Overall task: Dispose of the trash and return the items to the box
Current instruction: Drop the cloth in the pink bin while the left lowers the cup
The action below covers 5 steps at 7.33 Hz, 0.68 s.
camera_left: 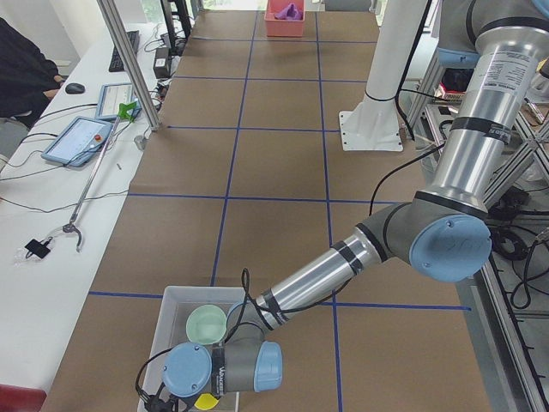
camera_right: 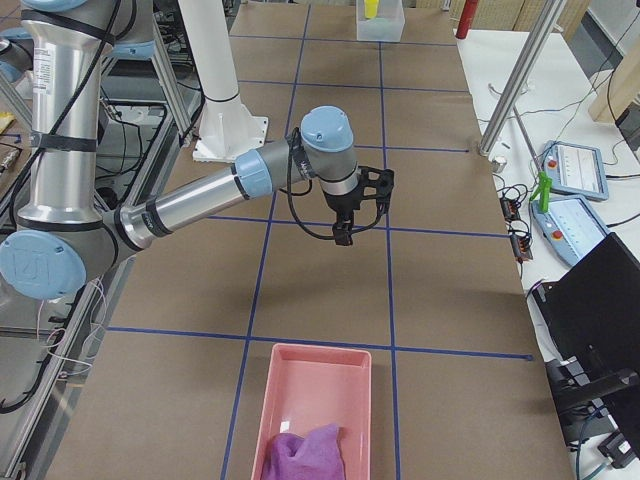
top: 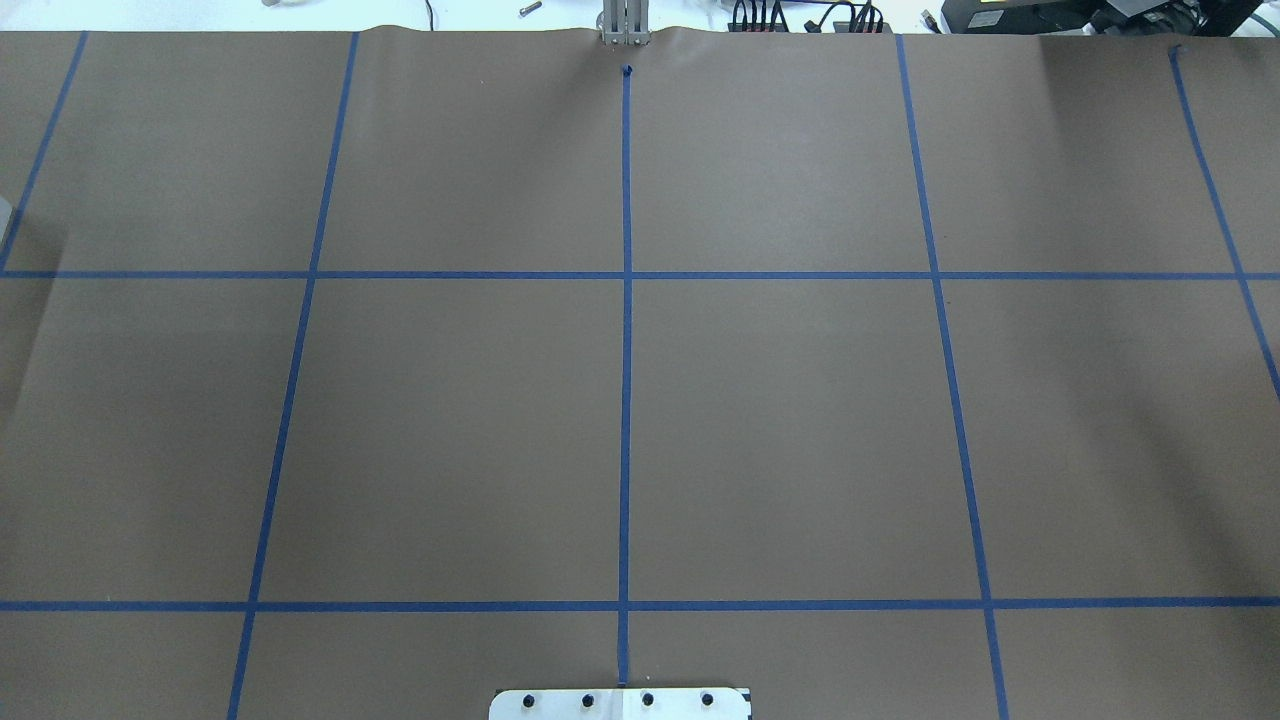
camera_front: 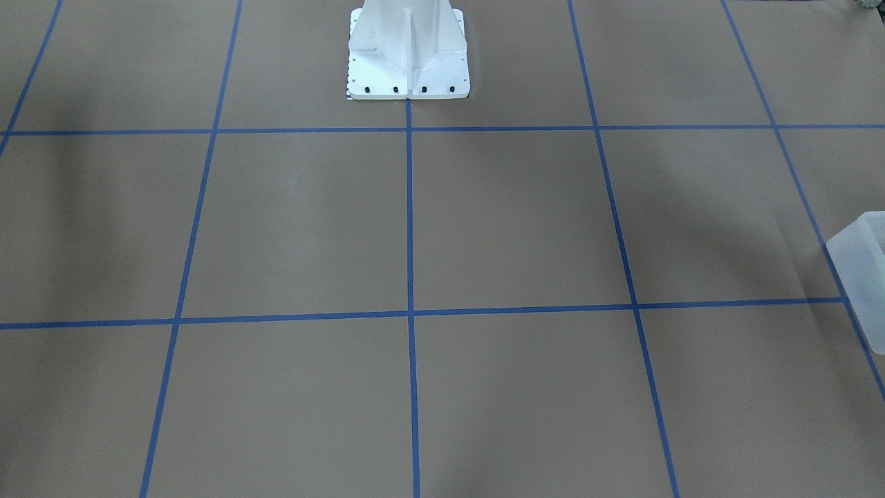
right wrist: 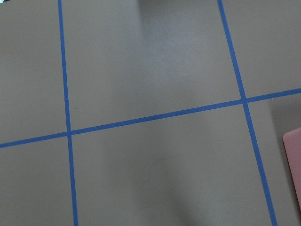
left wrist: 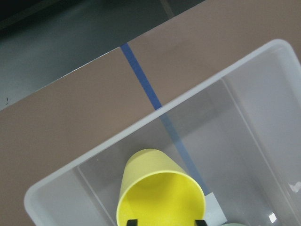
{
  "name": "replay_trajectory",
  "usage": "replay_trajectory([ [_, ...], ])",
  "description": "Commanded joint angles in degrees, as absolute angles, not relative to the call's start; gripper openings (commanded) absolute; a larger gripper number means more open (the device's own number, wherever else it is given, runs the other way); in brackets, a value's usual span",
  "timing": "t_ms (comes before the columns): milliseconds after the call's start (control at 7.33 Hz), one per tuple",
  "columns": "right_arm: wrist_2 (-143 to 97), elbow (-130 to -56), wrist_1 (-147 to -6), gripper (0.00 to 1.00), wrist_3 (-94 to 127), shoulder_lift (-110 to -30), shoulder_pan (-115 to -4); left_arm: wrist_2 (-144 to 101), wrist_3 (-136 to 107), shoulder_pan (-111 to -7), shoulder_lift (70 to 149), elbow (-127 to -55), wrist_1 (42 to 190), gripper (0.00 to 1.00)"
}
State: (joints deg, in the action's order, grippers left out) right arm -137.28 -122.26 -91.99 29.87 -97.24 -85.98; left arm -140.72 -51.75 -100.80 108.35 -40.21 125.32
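Note:
The yellow cup sits between my left gripper's two black fingertips, inside the frosted box, with its mouth toward the camera. The left gripper is opening. In the exterior left view the left wrist hangs over the box, and the pale grey-green bowl rests inside it. One corner of the box shows in the front-facing view. My right gripper hangs above bare table near the middle. It is open.
A pink tray holding a purple cloth stands at the table's right end; its edge shows in the right wrist view. The white pedestal stands at the robot's side. Tablets and cables lie beyond the far edge.

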Motion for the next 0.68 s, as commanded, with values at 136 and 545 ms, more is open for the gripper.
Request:
replay_trajectory([
  [136, -136.5, -121.8, -92.0, 1.00, 29.8, -97.7, -85.3, -136.0, -50.5, -96.4, 106.5, -58.3, 125.1, 0.98],
  [545, -136.5, -120.8, -92.0, 1.00, 29.8, -99.0, -84.7, -126.4, -34.9, -93.3, 99.2, -73.1, 120.1, 0.98],
])
